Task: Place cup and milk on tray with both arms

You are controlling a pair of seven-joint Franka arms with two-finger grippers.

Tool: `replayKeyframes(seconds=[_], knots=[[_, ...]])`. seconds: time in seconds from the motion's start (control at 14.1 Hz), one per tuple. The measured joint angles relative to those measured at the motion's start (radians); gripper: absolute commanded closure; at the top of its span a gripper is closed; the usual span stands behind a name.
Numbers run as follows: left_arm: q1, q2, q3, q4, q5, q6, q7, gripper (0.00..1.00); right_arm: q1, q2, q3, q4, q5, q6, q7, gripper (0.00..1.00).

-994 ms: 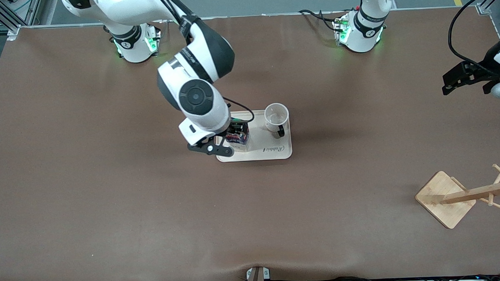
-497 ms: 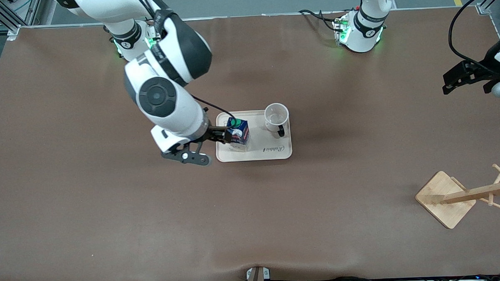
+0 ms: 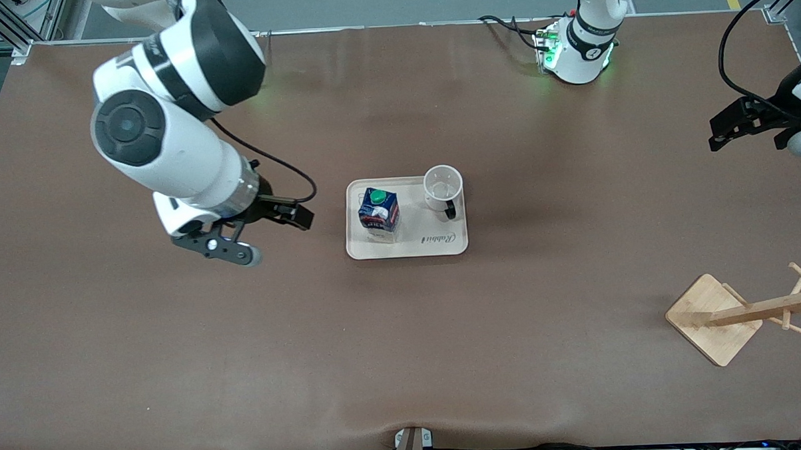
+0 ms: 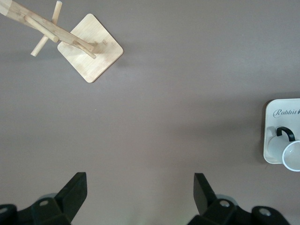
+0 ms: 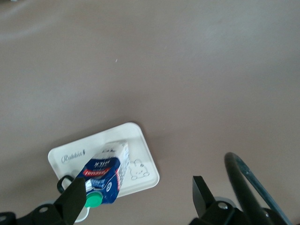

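Note:
The cream tray (image 3: pixel 408 246) lies at the middle of the table. The dark-blue milk carton (image 3: pixel 379 214) with a green cap stands upright on it, at the end toward the right arm. The white cup (image 3: pixel 443 189) with a black handle stands upright on the tray's other end. My right gripper (image 3: pixel 300 215) is open and empty, above the table beside the tray; its wrist view shows the milk (image 5: pixel 105 173) and tray (image 5: pixel 143 145) apart from its fingers (image 5: pixel 75 199). My left gripper (image 3: pixel 720 134) is open and empty, high at the left arm's end of the table, waiting; its wrist view shows the tray (image 4: pixel 281 104) and cup (image 4: pixel 293 157).
A wooden mug rack (image 3: pixel 717 317) stands upright on the brown table toward the left arm's end, nearer to the front camera than the tray; it also shows in the left wrist view (image 4: pixel 91 54). A black cable (image 5: pixel 248 183) loops past the right gripper.
My right gripper has let go of the milk, which now stands on the tray, and has drawn away from the tray toward the right arm's end. The left arm has not moved.

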Motion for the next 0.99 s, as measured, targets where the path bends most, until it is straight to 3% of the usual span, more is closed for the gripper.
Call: replayKeyframes(seconds=[0.35,0.85,0.99], knots=[[0.000,0.000,0.000,0.000,0.000,0.000,0.000,0.00,-0.096,-0.058,0.028,0.000,-0.044,-0.069,-0.004,0.00],[0.001,-0.010,0.001,0.001,0.000,0.000,-0.001,0.00,-0.423,-0.153,0.202,-0.049,-0.121,-0.159,-0.250,0.00],[0.001,-0.021,0.001,0.001,0.000,0.000,-0.002,0.00,-0.503,-0.176,0.226,-0.080,-0.126,-0.159,-0.338,0.00]])
